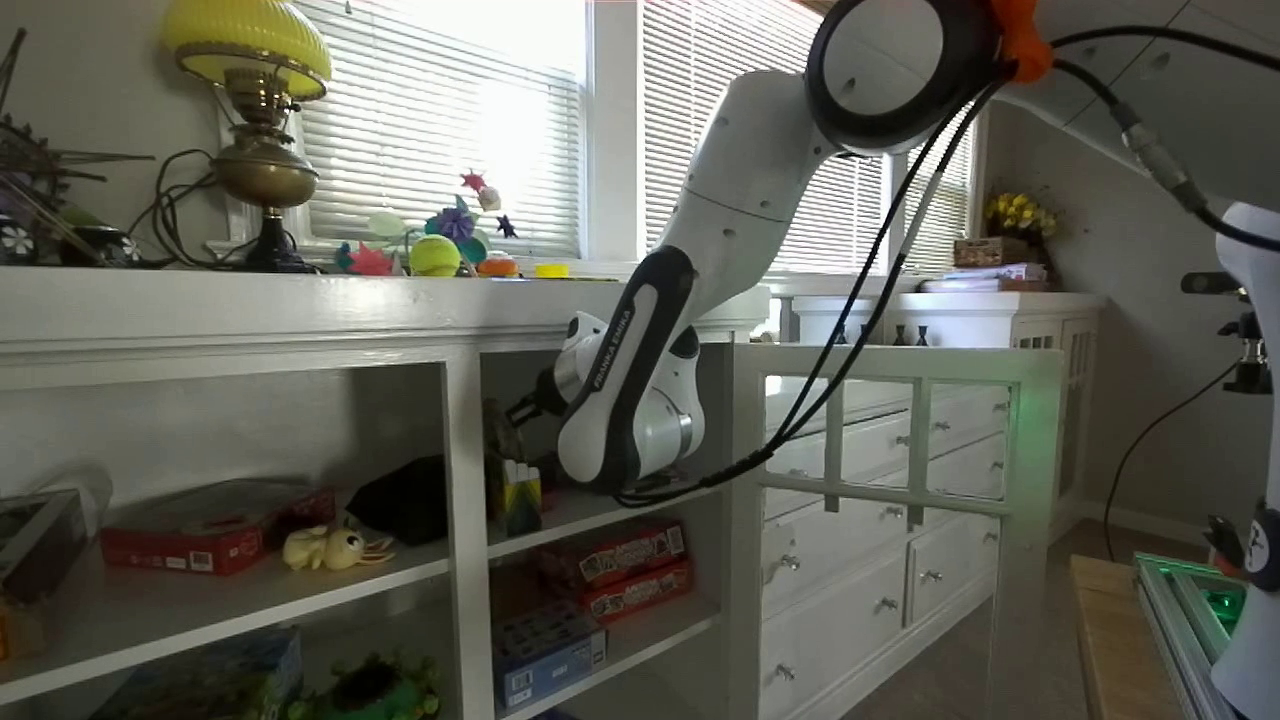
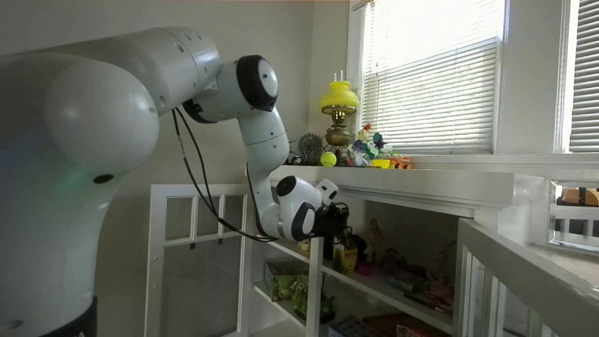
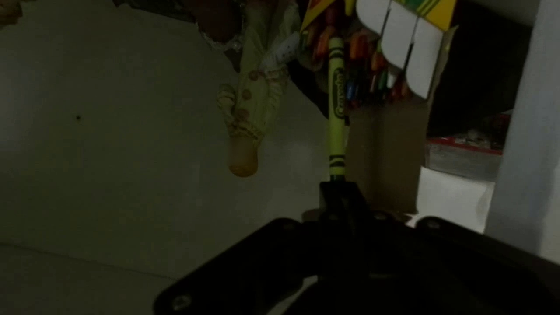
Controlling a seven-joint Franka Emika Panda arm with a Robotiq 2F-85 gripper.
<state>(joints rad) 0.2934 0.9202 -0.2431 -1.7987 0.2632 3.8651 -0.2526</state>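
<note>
Gripper pinched tight on yellow crayon (by one end, afaict); bumping crayon box cd twist it loose.

Daylight comes through white slatted window blinds above a white-painted wooden cabinet with shadowed shelves. White-framed, glass-paned doors stand open at both ends of its front edge. Pale-grey walls meet behind one of its top corners.
</note>
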